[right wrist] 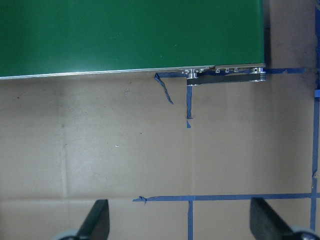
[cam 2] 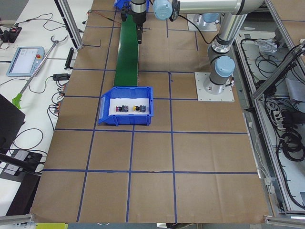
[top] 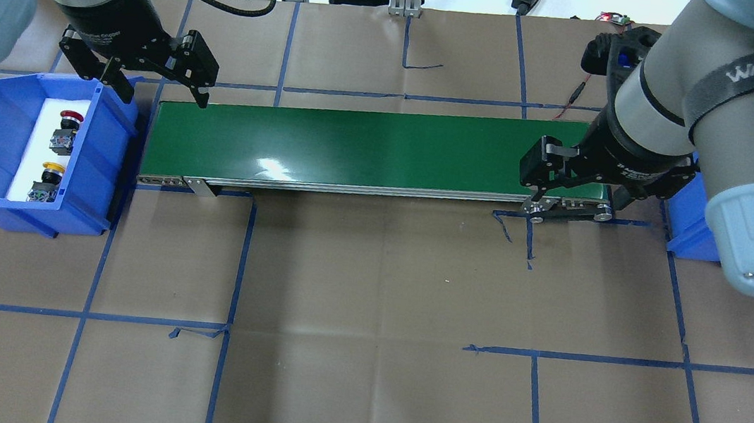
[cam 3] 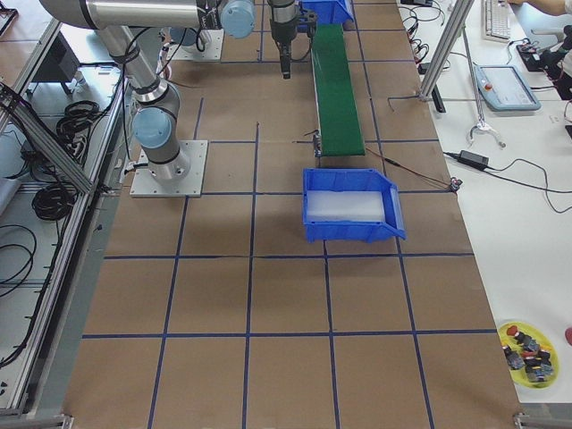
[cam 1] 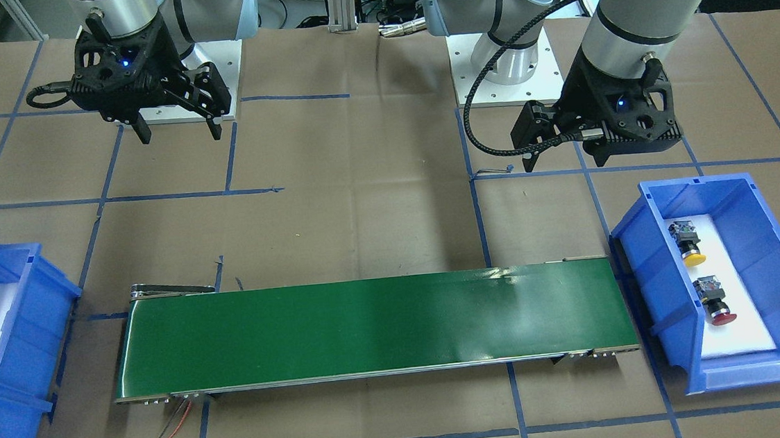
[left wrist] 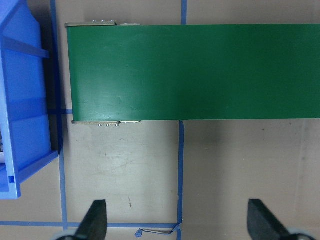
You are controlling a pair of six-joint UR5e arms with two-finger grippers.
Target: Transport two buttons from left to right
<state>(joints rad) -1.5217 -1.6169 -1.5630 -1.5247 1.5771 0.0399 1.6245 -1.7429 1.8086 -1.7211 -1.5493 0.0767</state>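
The left claw (cam 1: pixel 564 161) and right claw (cam 1: pixel 181 135) were wide open, empty. The yellow button (cam 1: pixel 688 244) lay near the red button (cam 1: pixel 715 303), so a grab might bump both.

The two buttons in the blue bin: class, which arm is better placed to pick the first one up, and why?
Left. Its open left gripper hangs beside the blue bin holding the red button and yellow button; the right gripper is at the green conveyor's far end.
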